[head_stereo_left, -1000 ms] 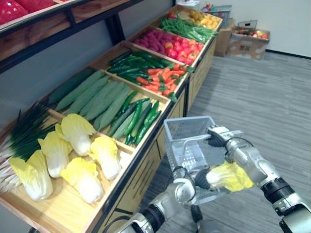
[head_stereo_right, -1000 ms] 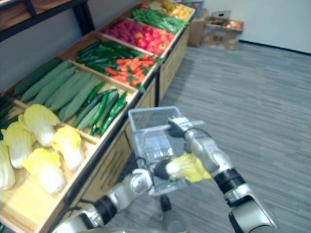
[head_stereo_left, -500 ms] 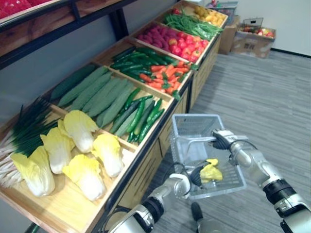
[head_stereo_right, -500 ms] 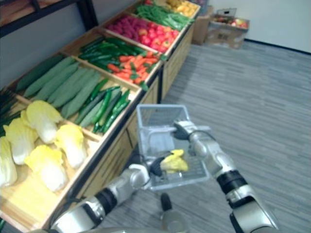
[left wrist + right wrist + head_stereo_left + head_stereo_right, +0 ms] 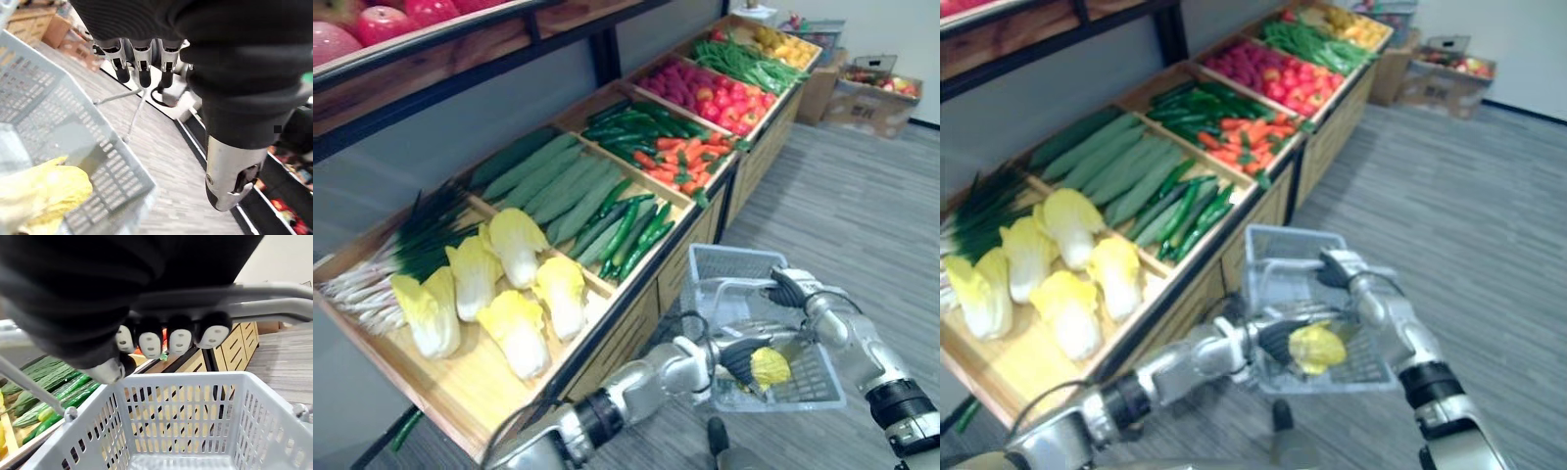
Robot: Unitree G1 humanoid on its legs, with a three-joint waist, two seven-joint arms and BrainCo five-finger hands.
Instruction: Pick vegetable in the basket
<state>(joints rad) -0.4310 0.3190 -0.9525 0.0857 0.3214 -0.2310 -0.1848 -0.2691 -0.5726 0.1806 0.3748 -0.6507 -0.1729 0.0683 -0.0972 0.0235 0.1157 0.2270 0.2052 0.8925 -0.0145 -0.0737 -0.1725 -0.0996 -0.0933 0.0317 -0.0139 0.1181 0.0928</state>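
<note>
Where the wooden shelf [image 5: 460,392] runs along the left, loose cabbages [image 5: 514,333] are seen lying beside green onions [image 5: 411,245] and cucumbers [image 5: 558,181]. Further right, the left hand [image 5: 741,358] is held at the near side of the grey basket [image 5: 734,264], and its fingers [image 5: 142,63] are shown straight and spread open. Just beside it a yellow cabbage [image 5: 771,367] is seen lying low inside the basket, so the drop is judged done. At the far right the basket is carried by the right hand [image 5: 793,287], whose fingers are curled round the handle [image 5: 274,303]. One vegetable can thus be counted as picked. What is left is judged to be drawing the left hand clear of the basket and, if more are wanted, reaching to the shelf again.
</note>
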